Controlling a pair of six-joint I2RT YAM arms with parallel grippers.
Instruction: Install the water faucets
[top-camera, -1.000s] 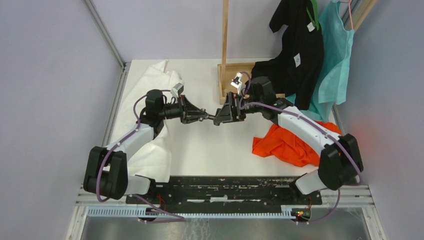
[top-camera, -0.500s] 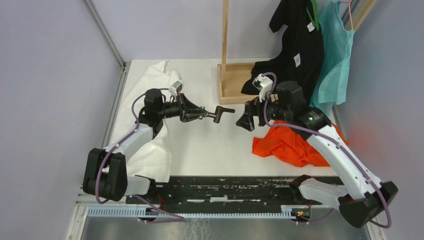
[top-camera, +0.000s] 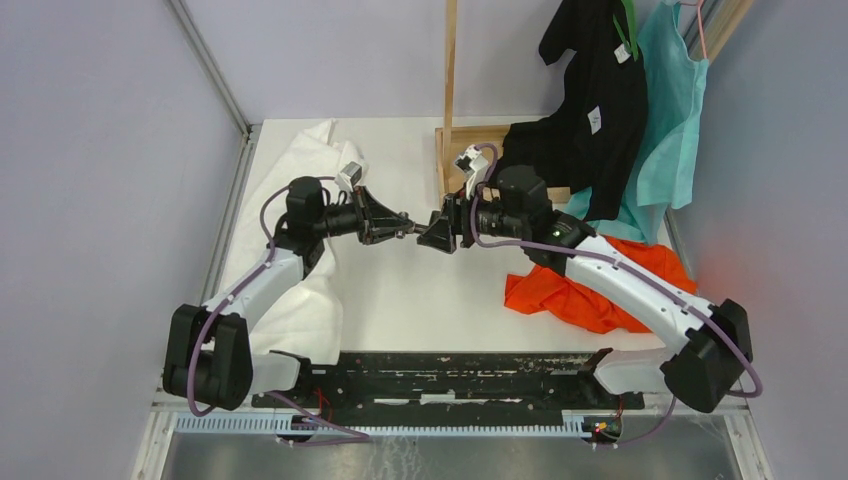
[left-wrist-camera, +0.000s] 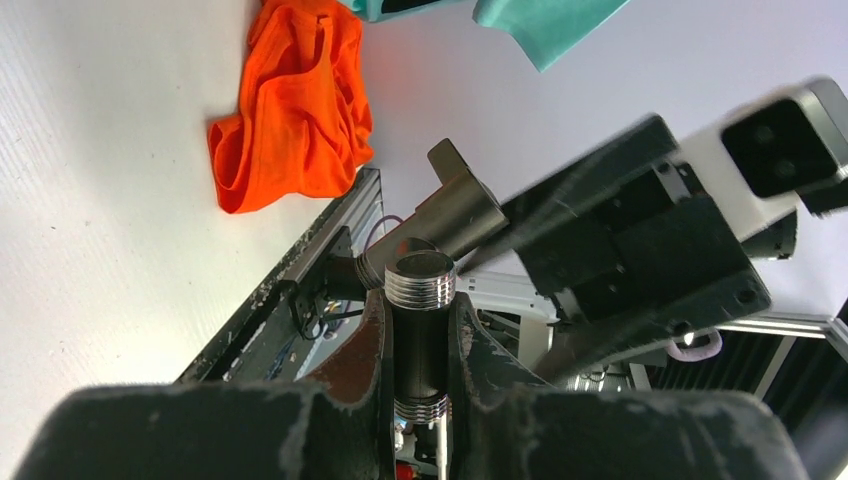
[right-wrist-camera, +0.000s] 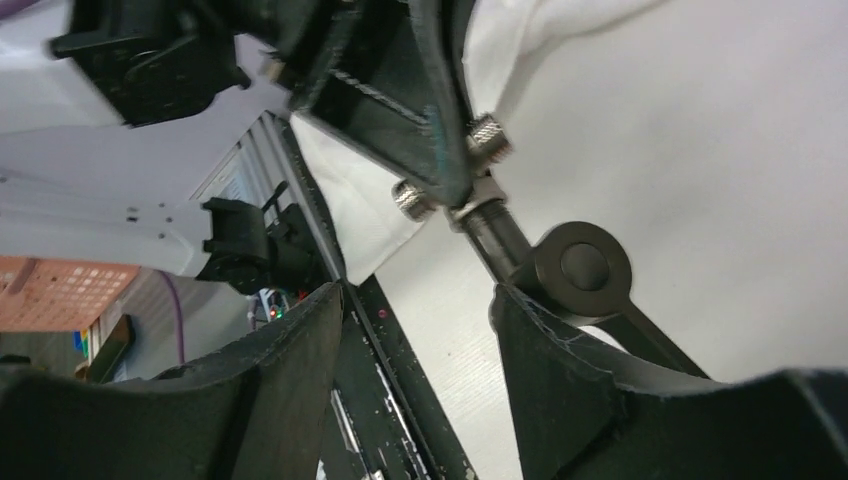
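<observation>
My left gripper (top-camera: 400, 228) is shut on the water faucets (left-wrist-camera: 420, 340), a dark pipe with silver threaded ends clamped between its fingers (left-wrist-camera: 372, 350). It holds the piece out horizontally above the table, pointing right. A greyish cross-handle (left-wrist-camera: 458, 212) sticks out beyond the pipe's far end. My right gripper (top-camera: 436, 236) faces it from the right, right at that handle end. In the right wrist view the handle's round hub (right-wrist-camera: 583, 265) lies against the tip of one finger (right-wrist-camera: 560, 360), outside the gap. The right gripper (right-wrist-camera: 418, 295) is open with nothing between its fingers.
An orange cloth (top-camera: 580, 290) lies on the table at the right. A white cloth (top-camera: 310, 170) lies under the left arm. A wooden stand (top-camera: 450, 100) rises at the back, with black (top-camera: 590, 100) and teal (top-camera: 670, 110) garments hanging beside it. A black rail (top-camera: 450, 370) runs along the near edge.
The right arm drew back to the right from the faucet, then returned to its handle end with narrower jaws. The left gripper kept holding the faucet almost still.
</observation>
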